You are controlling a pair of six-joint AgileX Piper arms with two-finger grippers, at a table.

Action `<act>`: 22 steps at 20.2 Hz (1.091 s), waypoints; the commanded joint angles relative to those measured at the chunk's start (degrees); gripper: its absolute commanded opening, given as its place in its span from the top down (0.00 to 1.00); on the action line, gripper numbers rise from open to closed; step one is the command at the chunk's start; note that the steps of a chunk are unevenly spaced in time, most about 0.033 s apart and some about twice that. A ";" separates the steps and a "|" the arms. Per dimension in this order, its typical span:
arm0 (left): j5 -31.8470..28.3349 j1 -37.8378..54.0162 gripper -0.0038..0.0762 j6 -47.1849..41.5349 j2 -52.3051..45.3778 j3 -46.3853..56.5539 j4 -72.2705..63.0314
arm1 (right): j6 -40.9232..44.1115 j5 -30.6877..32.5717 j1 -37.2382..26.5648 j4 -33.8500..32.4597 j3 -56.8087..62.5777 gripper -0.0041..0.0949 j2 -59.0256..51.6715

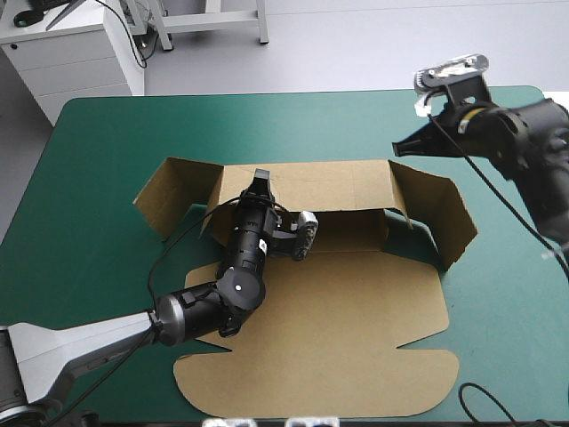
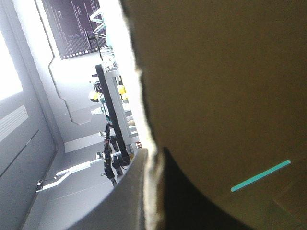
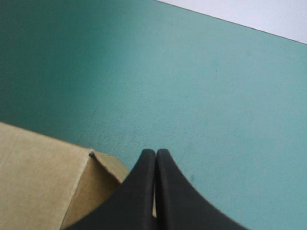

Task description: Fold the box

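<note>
The brown box (image 1: 338, 302) was seen part-folded at mid-counter: rear wall (image 1: 329, 185) raised, side flaps stood up at both ends, lid panel (image 1: 311, 356) laid flat on the teal-green cover (image 1: 98, 160) toward the near edge.

The L jaws were clenched on the rear wall's top edge nr its L end, w/ the L arm (image 1: 233, 283) stretched over the flat lid panel behind them. In the L wrist view the box (image 2: 216, 96) was gripped edge-on between the jaws, and its board filled the right part of the field. A thin teal-green strip (image 2: 261, 175) was seen on the board ahead of the jaws.

The R jaws were pressed together w/ nothing between them, tips set just beside the box's far R corner, where the R side flap (image 1: 436, 213) met the rear wall. Contact w/ the board could not be told. In the R wrist view a corner of the box (image 3: 38, 182) was seen beside & under the jaws, and bare cover (image 3: 192, 86) was spread ahead of them to the counter's edge.
</note>
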 commanded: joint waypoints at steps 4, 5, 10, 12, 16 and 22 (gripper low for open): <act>2.30 2.38 0.96 -0.29 -1.63 -1.61 6.02 | -0.07 2.72 -1.94 2.16 -10.41 0.97 10.59; 2.30 2.38 0.96 -0.29 -1.63 -1.61 6.02 | -0.07 2.89 -2.47 3.43 -10.29 0.97 11.16; 1.78 2.38 0.96 -0.29 -1.63 -1.61 6.02 | -3.86 7.86 -5.85 8.32 -10.20 0.97 11.90; 1.27 2.38 0.96 -0.29 -1.63 -1.61 6.02 | -3.99 9.80 -6.35 8.76 -10.20 0.97 12.11; 1.27 2.38 0.96 -0.29 -1.63 -1.61 6.02 | -4.27 13.09 -6.35 9.62 -10.20 0.97 12.24; 1.27 2.38 0.96 -0.99 -1.63 -1.61 6.02 | -4.62 13.36 -6.35 12.61 -4.21 0.97 11.94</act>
